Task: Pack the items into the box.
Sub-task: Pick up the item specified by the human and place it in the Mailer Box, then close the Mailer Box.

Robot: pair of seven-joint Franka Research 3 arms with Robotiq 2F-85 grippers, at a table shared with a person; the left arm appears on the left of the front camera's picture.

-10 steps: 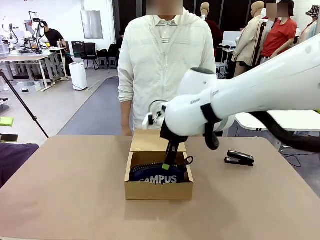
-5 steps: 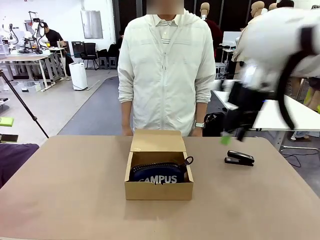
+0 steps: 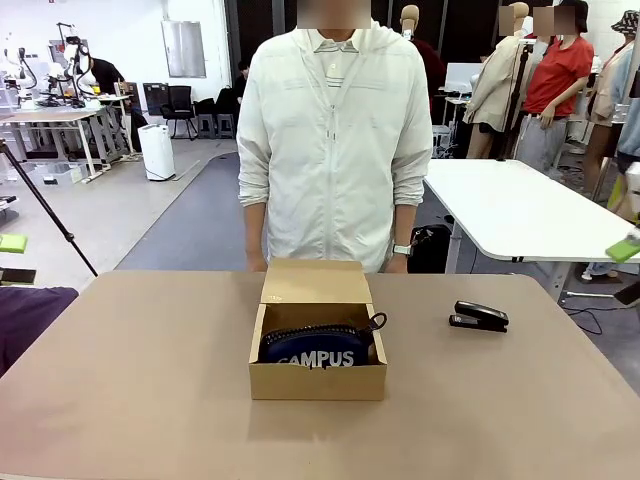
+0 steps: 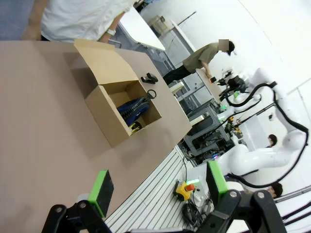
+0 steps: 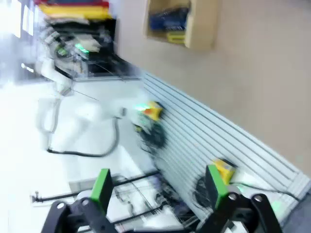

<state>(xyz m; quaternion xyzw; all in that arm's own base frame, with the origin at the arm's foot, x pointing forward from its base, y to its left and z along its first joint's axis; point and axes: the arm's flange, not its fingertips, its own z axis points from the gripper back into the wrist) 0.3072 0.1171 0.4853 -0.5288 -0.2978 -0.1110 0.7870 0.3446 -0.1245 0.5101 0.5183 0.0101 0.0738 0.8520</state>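
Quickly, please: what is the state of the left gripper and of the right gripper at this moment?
Left gripper: open, holding nothing.
Right gripper: open, holding nothing.

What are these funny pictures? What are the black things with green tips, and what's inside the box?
It's a robot with two arms, working at a table across from a person. One picture comes from a camera between the arms, looking over the table. The other two come from small cameras on the robot's wrists, so they look tilted. The black things with green pads are its pinching tools: the left tool and the right tool. Both are open and hold nothing. On the table sits a cardboard box with its lid up. Inside lies a blue pouch that says CAMPUS, with a yellow knife tucked next to it. A black stapler lies off to one side.
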